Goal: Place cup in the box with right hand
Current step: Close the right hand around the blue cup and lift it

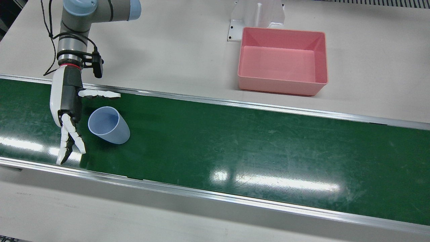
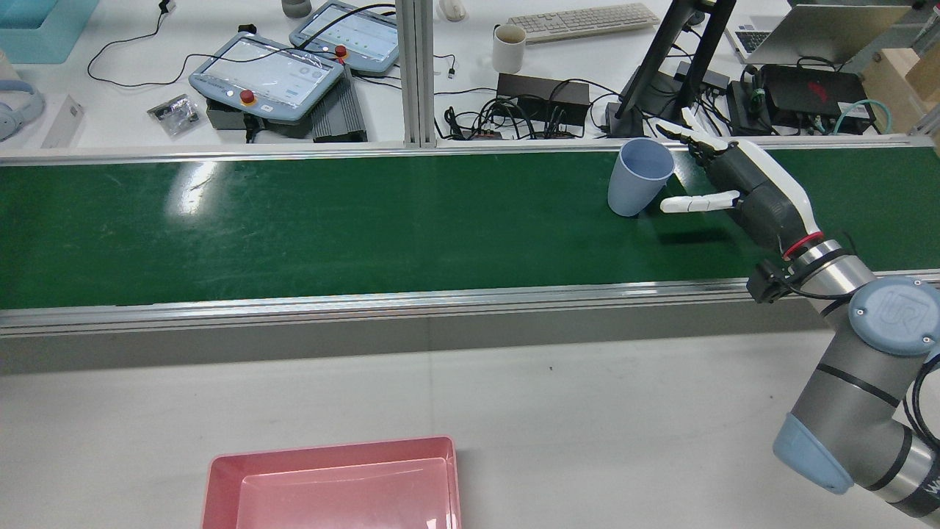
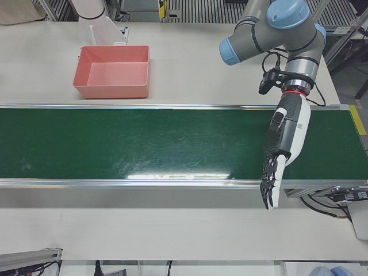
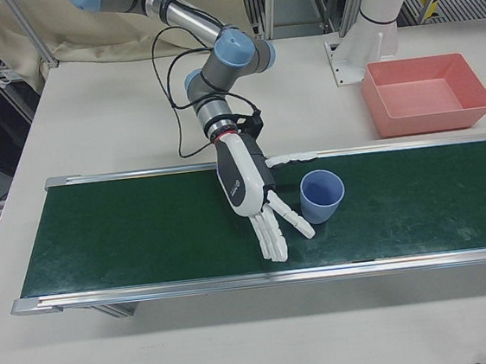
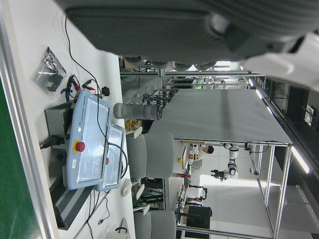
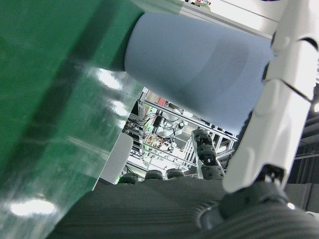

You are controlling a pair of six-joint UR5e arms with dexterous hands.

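Green conveyor belt (image 1: pixel 235 141) with aluminium rails, crossing a pale grey table (image 1: pixel 174 43); cluttered operator desk beyond in the rear view — teach pendants (image 2: pixel 264 73), keyboard (image 2: pixel 584 20), white mug (image 2: pixel 508 48).

Cup (image 1: pixel 109 125): pale blue-lilac, plain, tapered, upright on the belt, mouth up, nothing visible inside. Near the right-arm end of the belt, closer to the operators' rail than the middle in the rear view.

Right hand (image 1: pixel 67 107): spread wide beside the cup, holding nothing. One finger stretched along the robot-side rail, the others fanned toward the operators' rail, cup in the gap between. Contact with the cup wall — cannot tell; right hand view shows the cup very close against a white finger.

Left hand (image 3: pixel 282 146): extended flat over the far end of the belt, fingers straight and loosely apart, gripping nothing, fingertips past the operators' rail.

Box (image 1: pixel 282 60): pink, rectangular, open-topped, empty, on the table on the robot's side of the belt, well apart from the cup. White bracket (image 1: pixel 257 18) just behind it.

Belt between cup and box side bare; table around the box bare.
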